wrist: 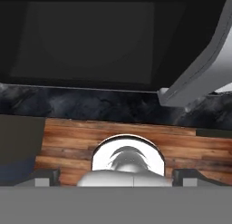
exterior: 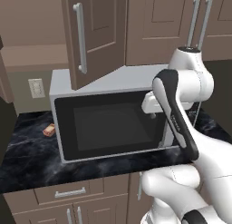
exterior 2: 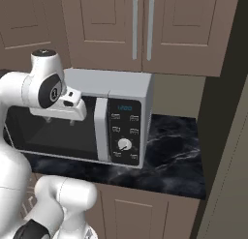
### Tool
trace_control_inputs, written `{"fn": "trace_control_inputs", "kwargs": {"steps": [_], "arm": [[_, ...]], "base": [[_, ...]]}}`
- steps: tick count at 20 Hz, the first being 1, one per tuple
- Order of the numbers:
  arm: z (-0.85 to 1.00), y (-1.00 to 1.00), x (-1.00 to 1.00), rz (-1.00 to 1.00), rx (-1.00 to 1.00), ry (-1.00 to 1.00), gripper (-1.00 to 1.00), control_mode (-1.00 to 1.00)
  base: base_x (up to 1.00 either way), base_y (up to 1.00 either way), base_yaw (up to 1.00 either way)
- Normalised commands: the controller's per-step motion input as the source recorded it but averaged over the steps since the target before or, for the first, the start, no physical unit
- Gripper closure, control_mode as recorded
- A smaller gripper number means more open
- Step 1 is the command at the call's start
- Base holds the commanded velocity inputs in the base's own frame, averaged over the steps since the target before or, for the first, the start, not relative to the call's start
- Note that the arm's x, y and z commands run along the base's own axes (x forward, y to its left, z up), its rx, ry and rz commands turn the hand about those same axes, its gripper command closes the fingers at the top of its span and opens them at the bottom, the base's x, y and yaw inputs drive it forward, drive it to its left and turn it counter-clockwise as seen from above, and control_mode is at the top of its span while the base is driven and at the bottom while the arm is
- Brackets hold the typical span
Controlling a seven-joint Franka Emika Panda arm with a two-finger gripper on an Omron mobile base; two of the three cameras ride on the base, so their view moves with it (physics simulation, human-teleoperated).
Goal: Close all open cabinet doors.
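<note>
One wall-cabinet door (exterior: 93, 35) stands ajar above the microwave (exterior: 111, 121), up and left of the arm; the doors to its right sit flush, but the one at the far left stands open too. Risk: the elbow could clip the microwave as the arm swings up. The gripper (wrist: 115, 175) hangs low before the microwave glass, pointing downward; its fingers appear parted and empty.

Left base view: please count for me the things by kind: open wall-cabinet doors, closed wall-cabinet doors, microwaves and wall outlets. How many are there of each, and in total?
Open cabinet doors: 2
Closed cabinet doors: 2
Microwave: 1
Wall outlet: 1
Total: 6
</note>
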Motion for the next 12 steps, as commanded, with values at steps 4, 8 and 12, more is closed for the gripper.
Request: {"fn": "trace_control_inputs", "kwargs": {"steps": [4,8,12], "arm": [[0.08,0.46,-0.42,0.0,-0.03,0.0,-1.0,-1.0],[0.22,0.18,-0.49,-0.03,-0.07,0.0,-1.0,-1.0],[0.24,0.01,-0.61,-0.11,-0.08,0.0,-1.0,-1.0]], "base": [[0.0,0.0,0.0],[0.0,0.0,0.0],[0.0,0.0,0.0]]}}
